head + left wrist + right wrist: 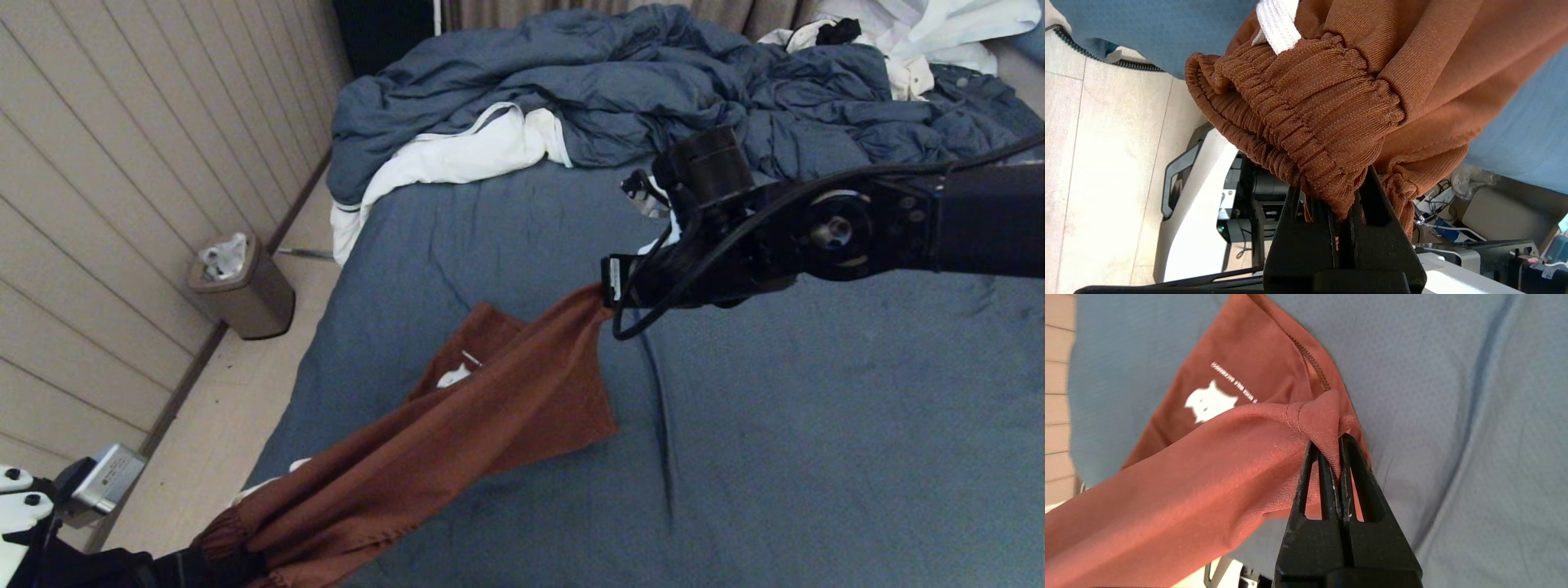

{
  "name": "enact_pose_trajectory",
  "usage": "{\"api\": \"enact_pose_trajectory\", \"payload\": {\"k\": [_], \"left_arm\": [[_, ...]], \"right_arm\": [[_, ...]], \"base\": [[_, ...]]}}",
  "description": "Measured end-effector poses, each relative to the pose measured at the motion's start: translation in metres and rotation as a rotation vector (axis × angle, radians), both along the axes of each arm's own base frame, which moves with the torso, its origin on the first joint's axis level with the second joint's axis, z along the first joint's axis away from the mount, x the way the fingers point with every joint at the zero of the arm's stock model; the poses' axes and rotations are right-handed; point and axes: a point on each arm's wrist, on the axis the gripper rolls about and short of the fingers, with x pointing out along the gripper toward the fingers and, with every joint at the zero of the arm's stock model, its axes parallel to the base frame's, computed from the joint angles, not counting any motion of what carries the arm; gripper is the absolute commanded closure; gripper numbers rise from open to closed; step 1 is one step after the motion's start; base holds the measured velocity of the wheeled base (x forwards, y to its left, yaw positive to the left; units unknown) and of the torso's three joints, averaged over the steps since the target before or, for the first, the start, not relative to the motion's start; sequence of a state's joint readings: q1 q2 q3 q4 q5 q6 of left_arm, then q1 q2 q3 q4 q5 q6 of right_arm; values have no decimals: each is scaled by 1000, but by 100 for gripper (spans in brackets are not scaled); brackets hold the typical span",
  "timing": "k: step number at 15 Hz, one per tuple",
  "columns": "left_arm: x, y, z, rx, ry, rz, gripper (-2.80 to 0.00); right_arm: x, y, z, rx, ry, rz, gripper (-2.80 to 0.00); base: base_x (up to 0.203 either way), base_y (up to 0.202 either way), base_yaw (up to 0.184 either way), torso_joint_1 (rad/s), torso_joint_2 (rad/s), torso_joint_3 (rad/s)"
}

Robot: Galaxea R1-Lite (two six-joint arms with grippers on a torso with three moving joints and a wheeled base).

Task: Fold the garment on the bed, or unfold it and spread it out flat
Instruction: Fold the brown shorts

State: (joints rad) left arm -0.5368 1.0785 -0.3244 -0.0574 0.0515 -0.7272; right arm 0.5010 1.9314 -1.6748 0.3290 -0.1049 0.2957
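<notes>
Rust-brown garment (457, 441) stretched in the air above the bed (816, 425), between two grippers — one leg hanging down to the sheet, white logo (1210, 402) visible. Left gripper (1345, 196) at the near left edge of the bed, clamped on the gathered waistband. Right gripper (1334, 457) over the middle of the bed, clamped on a hem corner. Rumpled blue duvet (653, 90) at the far end of the bed.

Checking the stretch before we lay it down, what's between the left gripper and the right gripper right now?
Only the garment itself: the head view shows it stretched from the left gripper at the waistband to the right gripper pinching a leg hem, above the bed.
</notes>
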Motion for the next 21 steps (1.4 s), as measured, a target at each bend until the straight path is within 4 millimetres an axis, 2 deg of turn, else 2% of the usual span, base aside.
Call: {"api": "enact_pose_trajectory", "payload": {"k": [6,9,13,17,21], "left_arm": [[3,-2,0,3,5,2,0],[5,-2,0,7,11,4,0],[19,-4,2,-4,-19,43,0],[39,-5,-8,9,-2,94,0],[60,-4,-15,5,-14,155,0]], "right_arm": [[48,18,-11,19,-42,-13,0],[63,33,-26,22,-65,3,0],[78,44,-42,43,-119,-18,0],[91,57,-53,64,-237,-65,0],[94,78,-67,86,-282,-40,0]], "base": [[0,0,0,0,0,0],[0,0,0,0,0,0],[0,0,0,0,0,0],[0,0,0,0,0,0],[0,0,0,0,0,0]]}}
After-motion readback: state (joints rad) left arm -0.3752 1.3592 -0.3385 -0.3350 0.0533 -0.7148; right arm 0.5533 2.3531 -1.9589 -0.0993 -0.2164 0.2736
